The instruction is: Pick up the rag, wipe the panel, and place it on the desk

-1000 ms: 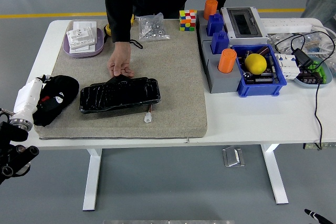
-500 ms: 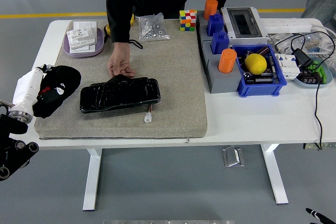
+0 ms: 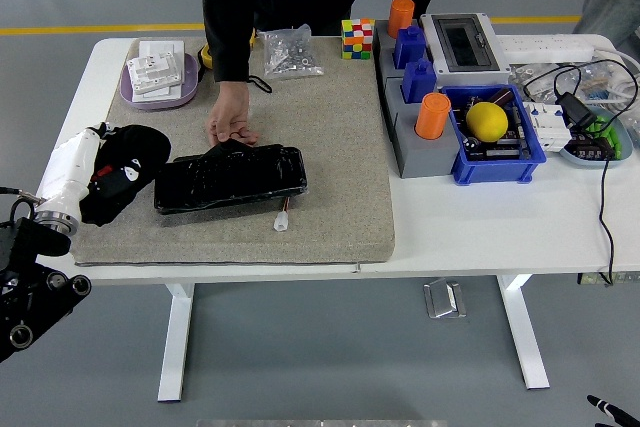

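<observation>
The black rag [image 3: 122,171] is held bunched just over the grey mat at the left, and its right edge touches the left end of the panel. My left hand [image 3: 108,161], on a white forearm, is buried in the rag and shut on it, so its fingers are hidden. The glossy black panel [image 3: 230,178] lies flat on the mat [image 3: 330,157], with a small white connector [image 3: 282,224] at its front. A person's hand [image 3: 232,127] rests on the panel's far edge. Only a dark tip of my right arm [image 3: 610,409] shows at the bottom right corner.
A purple dish with white parts [image 3: 160,75], a bag of screws [image 3: 290,52] and a colour cube [image 3: 357,37] stand along the mat's far side. To the right are grey and blue bins with orange cylinders [image 3: 433,115], a yellow ball [image 3: 487,121] and cables [image 3: 580,107].
My left hand has carried the rag to the right across the mat until it reaches the panel's left end. The person's hand stays on the panel.
</observation>
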Available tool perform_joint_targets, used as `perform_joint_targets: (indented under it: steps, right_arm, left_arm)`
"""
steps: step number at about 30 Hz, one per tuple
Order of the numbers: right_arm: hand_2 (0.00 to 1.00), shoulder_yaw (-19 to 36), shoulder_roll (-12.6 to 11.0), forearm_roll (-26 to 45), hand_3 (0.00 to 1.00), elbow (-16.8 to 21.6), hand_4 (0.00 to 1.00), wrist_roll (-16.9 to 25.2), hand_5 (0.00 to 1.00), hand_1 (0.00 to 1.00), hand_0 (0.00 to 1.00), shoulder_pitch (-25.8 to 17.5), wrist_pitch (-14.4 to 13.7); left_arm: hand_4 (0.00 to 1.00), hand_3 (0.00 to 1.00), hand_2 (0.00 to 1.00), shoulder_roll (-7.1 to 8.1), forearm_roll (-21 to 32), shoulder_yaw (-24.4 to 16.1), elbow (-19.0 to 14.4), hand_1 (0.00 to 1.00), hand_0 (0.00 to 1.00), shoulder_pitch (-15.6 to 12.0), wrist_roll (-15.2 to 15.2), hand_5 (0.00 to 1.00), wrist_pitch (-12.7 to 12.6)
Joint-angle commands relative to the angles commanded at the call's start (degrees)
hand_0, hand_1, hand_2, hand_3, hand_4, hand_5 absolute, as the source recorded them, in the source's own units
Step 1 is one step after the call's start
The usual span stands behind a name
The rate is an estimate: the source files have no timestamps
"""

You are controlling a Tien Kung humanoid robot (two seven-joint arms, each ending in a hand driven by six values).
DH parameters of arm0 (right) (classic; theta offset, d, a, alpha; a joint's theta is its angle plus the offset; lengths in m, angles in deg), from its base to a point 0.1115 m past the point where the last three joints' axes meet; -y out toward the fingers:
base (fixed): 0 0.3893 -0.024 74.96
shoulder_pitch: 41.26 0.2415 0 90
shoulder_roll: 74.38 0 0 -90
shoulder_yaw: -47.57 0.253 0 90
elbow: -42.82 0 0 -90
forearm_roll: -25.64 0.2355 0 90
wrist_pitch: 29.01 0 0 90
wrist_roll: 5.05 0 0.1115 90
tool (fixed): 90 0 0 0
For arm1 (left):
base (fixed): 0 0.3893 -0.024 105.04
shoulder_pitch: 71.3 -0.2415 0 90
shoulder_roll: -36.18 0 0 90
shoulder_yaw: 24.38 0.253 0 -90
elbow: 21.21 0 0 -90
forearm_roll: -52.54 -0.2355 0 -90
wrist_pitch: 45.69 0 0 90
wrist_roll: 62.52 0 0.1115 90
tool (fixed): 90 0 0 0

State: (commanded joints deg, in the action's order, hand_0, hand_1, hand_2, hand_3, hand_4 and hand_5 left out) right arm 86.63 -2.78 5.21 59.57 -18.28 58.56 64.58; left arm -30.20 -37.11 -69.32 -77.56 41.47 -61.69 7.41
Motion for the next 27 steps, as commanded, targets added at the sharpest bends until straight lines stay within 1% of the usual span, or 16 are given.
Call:
perform_joint_targets:
  steps: [7,11,15,18,22,27]
  right_arm:
    - [0.714,-0.1,-0.1,0.1,0.634,0.0,0.998,0.1,0.555,0.64,0.781,0.0,0.0]
    - [0.714,-0.2,0.0,0.2,0.634,-0.1,0.998,0.2,0.555,0.64,0.781,0.0,0.1]
    - [0.715,-0.3,0.0,0.2,0.634,-0.1,0.998,0.2,0.555,0.639,0.781,-0.1,0.2]
    - [0.715,-0.4,-0.1,0.2,0.634,-0.1,0.998,0.2,0.555,0.639,0.781,-0.2,0.3]
    - [0.714,-0.2,-0.1,0.1,0.634,-0.1,0.998,0.1,0.556,0.639,0.781,-0.3,0.3]
    - [0.715,-0.3,0.1,0.0,0.635,-0.1,0.998,0.2,0.554,0.64,0.781,-0.4,0.3]
  left_arm:
    - [0.424,0.664,0.633,-0.33,-0.6,2.2,-1.2,0.055,0.193,0.7,1.0,0.002,-0.1]
    - [0.424,0.664,0.633,-0.73,-2.5,1.8,-1.8,0.055,0.193,0.9,1.7,0.002,-0.1]
    - [0.425,0.666,0.633,-0.27,-3.0,1.9,-1.7,0.056,0.193,1.2,2.3,0.002,-0.1]
    - [0.425,0.666,0.633,0.17,-3.8,1.3,-1.6,0.056,0.193,1.0,3.0,0.002,-0.1]
    - [0.424,0.67,0.633,0.69,-5.0,0.3,-2.2,0.056,0.193,0.5,3.4,0.002,-0.1]
    - [0.423,0.676,0.633,0.64,-7.1,-1.5,-2.8,0.056,0.189,0.0,4.0,0.002,-0.1]
